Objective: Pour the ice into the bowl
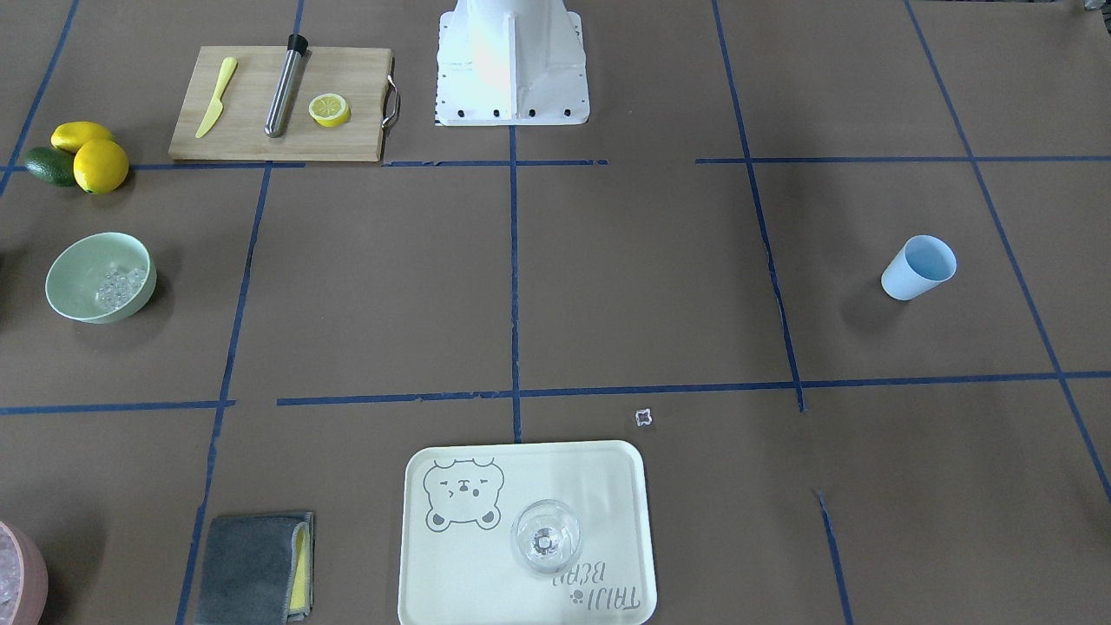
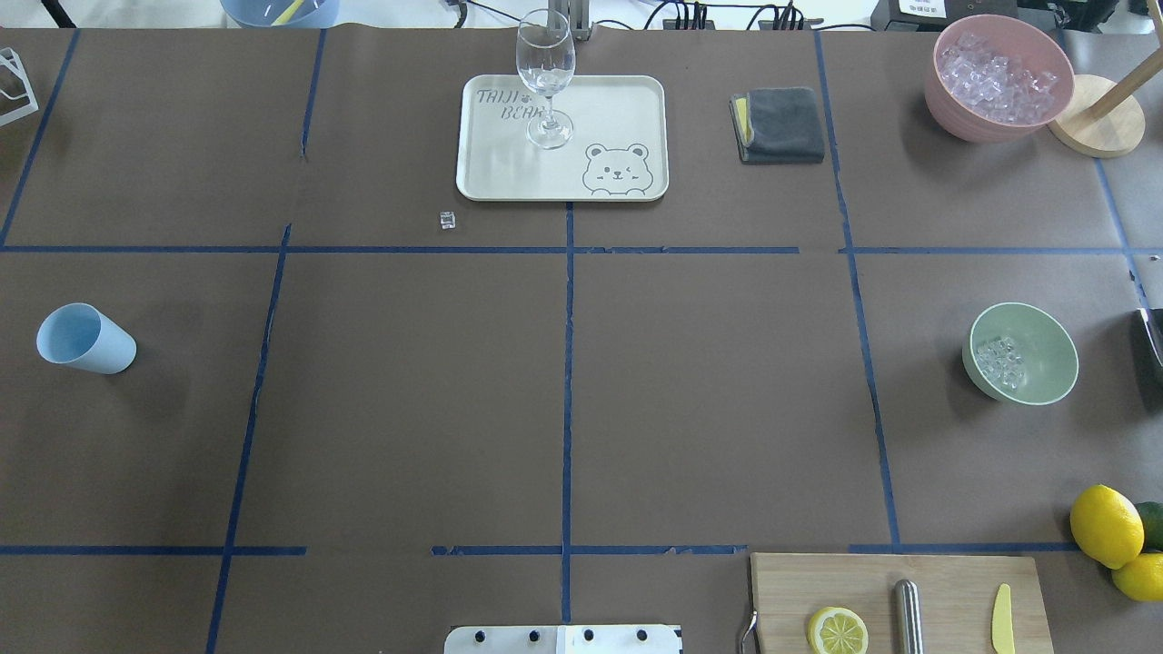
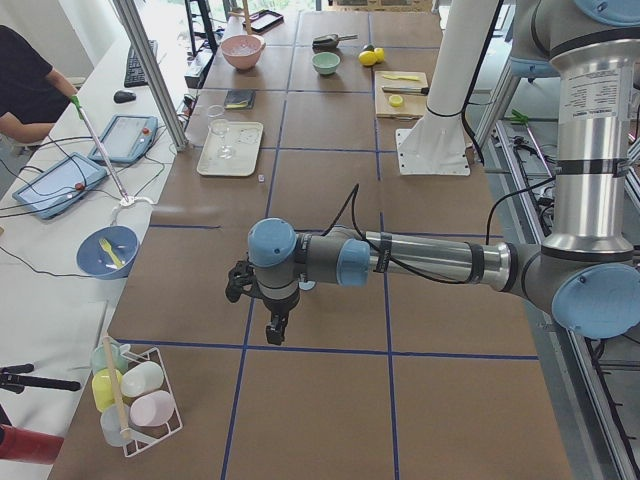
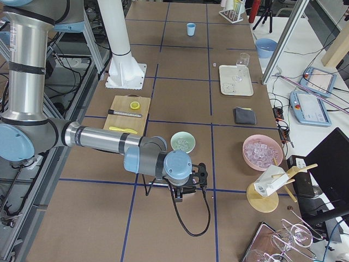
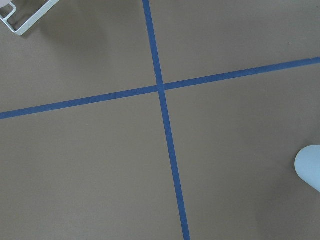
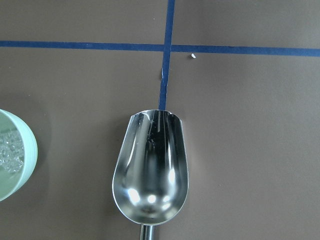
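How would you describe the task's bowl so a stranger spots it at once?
Start at the wooden cutting board on the robot's right, then pass the lemons. Next along that edge sits the bowl: mint green and matte, holding a few ice cubes, unlike the bigger pink bowl heaped full farther on.

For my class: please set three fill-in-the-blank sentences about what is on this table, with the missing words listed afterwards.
1. The mint-green bowl holds a few cubes of ice; the fuller bowl is coloured ____.
2. In the right wrist view, the metal scoop is ____.
3. The wine glass stands on the ____.
Missing words: pink; empty; tray.
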Robot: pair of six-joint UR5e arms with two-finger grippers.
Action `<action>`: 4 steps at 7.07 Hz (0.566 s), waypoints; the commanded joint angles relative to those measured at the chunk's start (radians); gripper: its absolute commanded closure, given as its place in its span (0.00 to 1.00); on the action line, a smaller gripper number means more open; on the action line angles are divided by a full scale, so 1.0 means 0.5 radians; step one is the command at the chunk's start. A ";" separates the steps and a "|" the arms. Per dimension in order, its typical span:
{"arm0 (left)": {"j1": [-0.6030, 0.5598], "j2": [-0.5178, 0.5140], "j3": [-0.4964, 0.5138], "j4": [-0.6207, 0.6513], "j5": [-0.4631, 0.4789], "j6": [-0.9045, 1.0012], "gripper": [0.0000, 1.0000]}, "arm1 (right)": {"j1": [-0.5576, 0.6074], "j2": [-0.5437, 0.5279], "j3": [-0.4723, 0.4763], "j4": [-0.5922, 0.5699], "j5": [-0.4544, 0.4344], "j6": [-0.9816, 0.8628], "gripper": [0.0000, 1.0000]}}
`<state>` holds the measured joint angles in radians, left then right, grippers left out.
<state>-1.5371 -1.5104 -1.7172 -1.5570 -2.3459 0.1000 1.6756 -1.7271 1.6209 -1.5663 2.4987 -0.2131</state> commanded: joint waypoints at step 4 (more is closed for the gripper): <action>0.000 0.005 -0.011 0.000 0.001 0.002 0.00 | 0.021 0.012 0.035 0.006 -0.015 0.064 0.00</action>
<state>-1.5371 -1.5080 -1.7178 -1.5570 -2.3455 0.1012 1.6850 -1.7251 1.6277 -1.5655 2.4966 -0.2052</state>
